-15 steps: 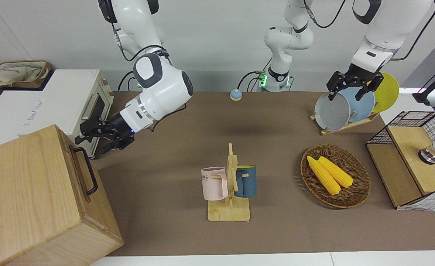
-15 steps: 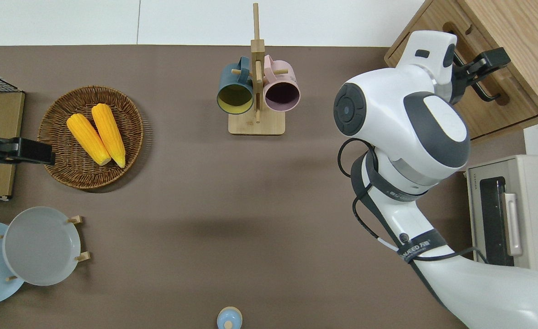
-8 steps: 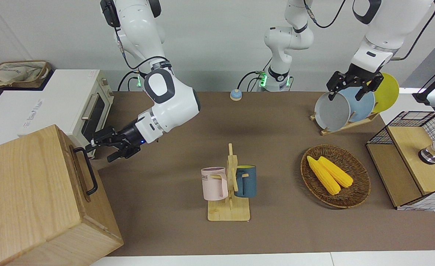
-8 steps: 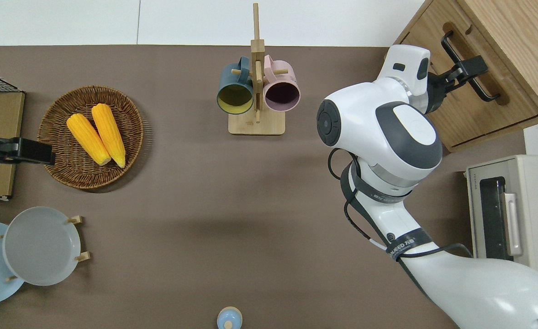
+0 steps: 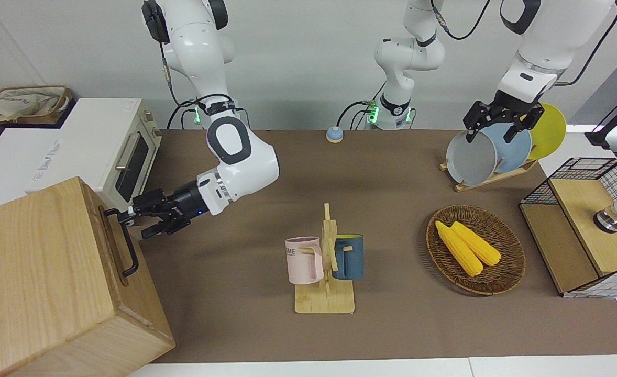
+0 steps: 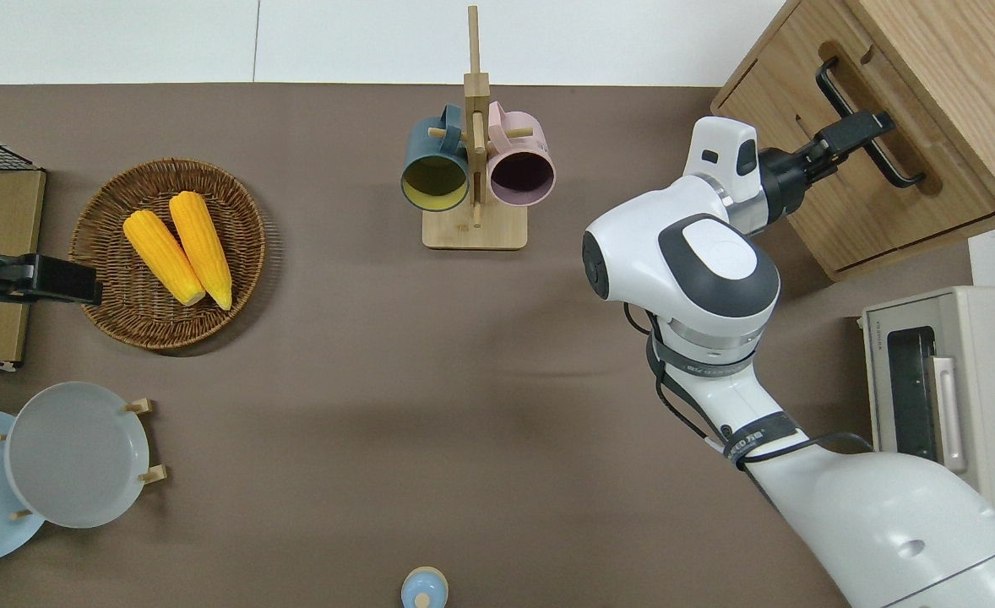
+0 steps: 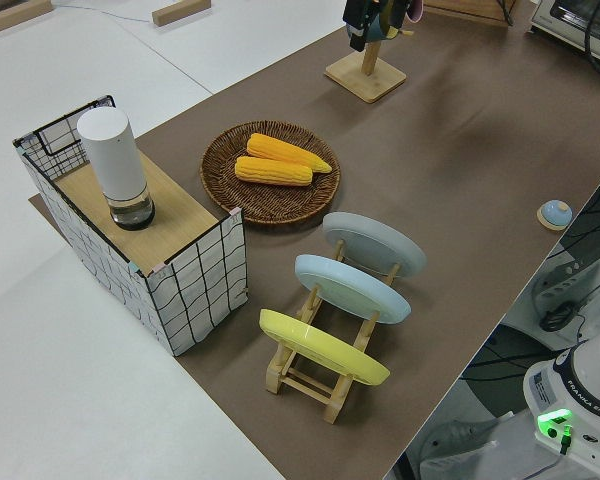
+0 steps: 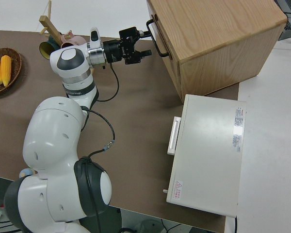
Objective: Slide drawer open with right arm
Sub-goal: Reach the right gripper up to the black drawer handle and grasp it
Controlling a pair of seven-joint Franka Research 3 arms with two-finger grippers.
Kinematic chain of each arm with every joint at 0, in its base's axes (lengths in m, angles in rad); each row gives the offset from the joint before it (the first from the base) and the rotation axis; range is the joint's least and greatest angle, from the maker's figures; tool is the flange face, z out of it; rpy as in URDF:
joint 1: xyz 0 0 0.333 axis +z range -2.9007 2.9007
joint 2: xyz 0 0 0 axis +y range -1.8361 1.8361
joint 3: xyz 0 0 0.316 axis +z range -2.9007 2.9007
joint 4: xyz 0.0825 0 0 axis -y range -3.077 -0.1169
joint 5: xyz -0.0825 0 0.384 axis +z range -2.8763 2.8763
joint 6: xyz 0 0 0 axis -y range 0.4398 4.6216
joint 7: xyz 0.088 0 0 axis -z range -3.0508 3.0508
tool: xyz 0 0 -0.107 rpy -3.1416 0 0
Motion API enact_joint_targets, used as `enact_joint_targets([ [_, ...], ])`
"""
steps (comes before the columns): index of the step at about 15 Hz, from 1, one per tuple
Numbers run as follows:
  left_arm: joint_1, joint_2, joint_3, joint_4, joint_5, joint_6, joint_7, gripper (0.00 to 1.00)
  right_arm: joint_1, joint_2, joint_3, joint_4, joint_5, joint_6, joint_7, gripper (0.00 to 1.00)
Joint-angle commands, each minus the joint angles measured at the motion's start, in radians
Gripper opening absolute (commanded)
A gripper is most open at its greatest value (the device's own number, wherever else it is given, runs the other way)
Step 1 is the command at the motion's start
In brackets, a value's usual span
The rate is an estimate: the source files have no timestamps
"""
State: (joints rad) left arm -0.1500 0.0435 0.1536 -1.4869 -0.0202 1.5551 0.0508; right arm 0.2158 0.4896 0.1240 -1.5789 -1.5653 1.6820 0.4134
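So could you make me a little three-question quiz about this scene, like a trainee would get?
1. True or false: the drawer of the wooden box already stands pulled well out.
2. What is the right gripper closest to? A) the toaster oven B) the drawer's black bar handle C) the mug rack
3. Fill in: the wicker basket holds two ears of ____.

Key
1. False: the drawer front looks about flush with the box.
2. B: the gripper sits at the handle, open, with fingers either side of the bar. The left arm is parked.
3. Corn.
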Motion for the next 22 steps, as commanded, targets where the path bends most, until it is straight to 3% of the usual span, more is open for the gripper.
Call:
enact_joint_targets([
  [1, -0.017, 0.013, 0.017, 0.020, 0.012, 0.000, 0.008, 1.00, -0.015, 0.007, -0.015, -0.024, -0.074, 0.042, 0.045, 0.985],
  [10, -0.017, 0.013, 0.017, 0.020, 0.012, 0.000, 0.008, 1.00, -0.013, 0.024, -0.030, -0.023, -0.122, 0.070, 0.061, 0.965],
  [12, -0.017, 0.013, 0.017, 0.020, 0.012, 0.000, 0.008, 1.00, -0.013, 0.024, -0.032, -0.023, -0.124, 0.071, 0.061, 0.835],
  [15, -0.017, 0.013, 0.017, 0.020, 0.012, 0.000, 0.008, 1.00, -0.013, 0.024, -0.032, -0.023, -0.125, 0.070, 0.056, 0.547],
  [18, -0.017, 0.013, 0.017, 0.020, 0.011, 0.000, 0.008, 1.00, -0.010, 0.024, -0.032, -0.023, -0.125, 0.067, 0.047, 0.319],
  [22, -0.017, 0.013, 0.017, 0.020, 0.012, 0.000, 0.008, 1.00, 0.002, 0.026, -0.032, -0.023, -0.125, 0.054, 0.042, 0.157],
])
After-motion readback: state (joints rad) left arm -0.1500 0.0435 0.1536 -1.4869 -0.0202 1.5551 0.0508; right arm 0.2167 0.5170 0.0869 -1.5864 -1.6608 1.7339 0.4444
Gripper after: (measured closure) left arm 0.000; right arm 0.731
